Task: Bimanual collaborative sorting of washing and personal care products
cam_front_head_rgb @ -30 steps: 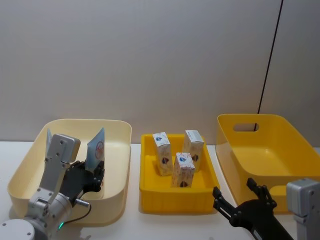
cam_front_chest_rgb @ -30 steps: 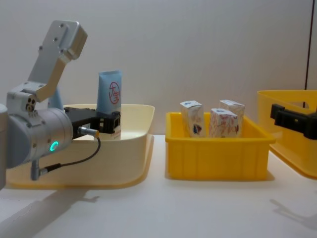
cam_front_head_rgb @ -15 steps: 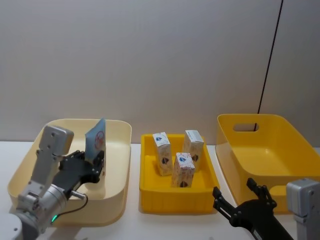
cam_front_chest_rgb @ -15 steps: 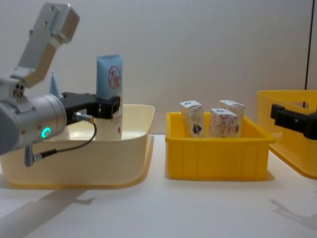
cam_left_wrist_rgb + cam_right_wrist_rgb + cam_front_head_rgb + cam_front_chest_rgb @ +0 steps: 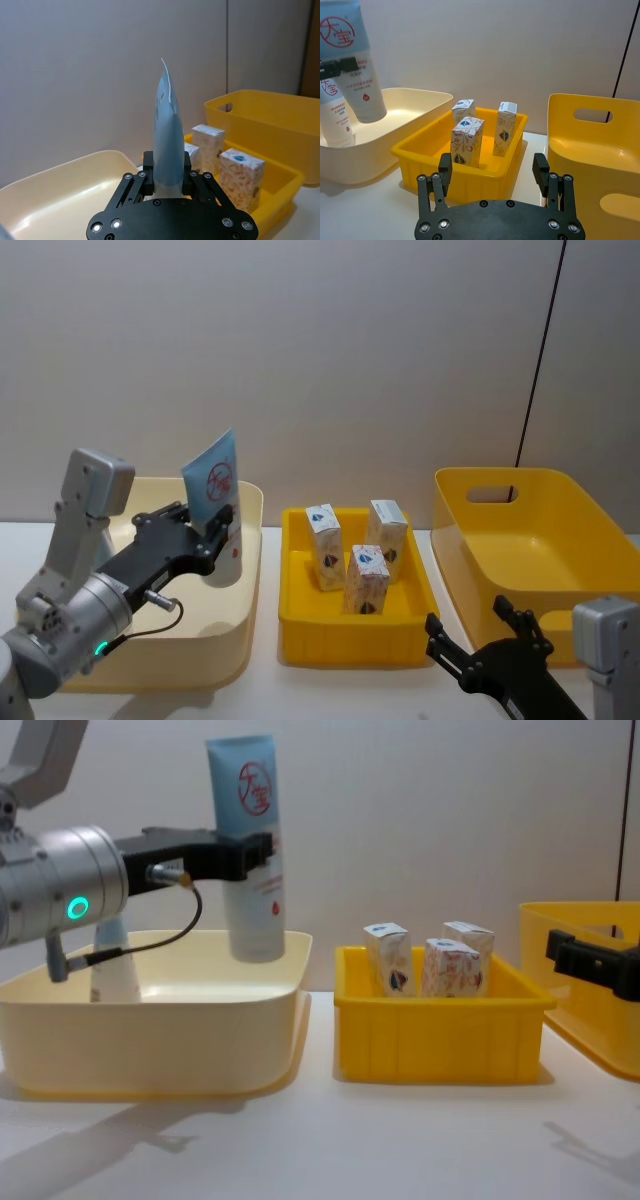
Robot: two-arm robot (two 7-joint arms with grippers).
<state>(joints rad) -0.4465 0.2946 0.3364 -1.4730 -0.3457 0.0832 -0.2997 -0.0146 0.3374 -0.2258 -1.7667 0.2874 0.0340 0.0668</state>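
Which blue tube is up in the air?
The light-blue tube clamped in the left gripper, held clear above the cream bin. The other tube stands down inside that bin.

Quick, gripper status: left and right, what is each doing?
Left gripper: shut on the light-blue tube, held upright above the cream bin.
Right gripper: open, holding nothing.

Cream bin (image 5: pixel 232 640) left; yellow tray (image 5: pixel 350 642) centre; yellow bin (image 5: pixel 530 545) right.
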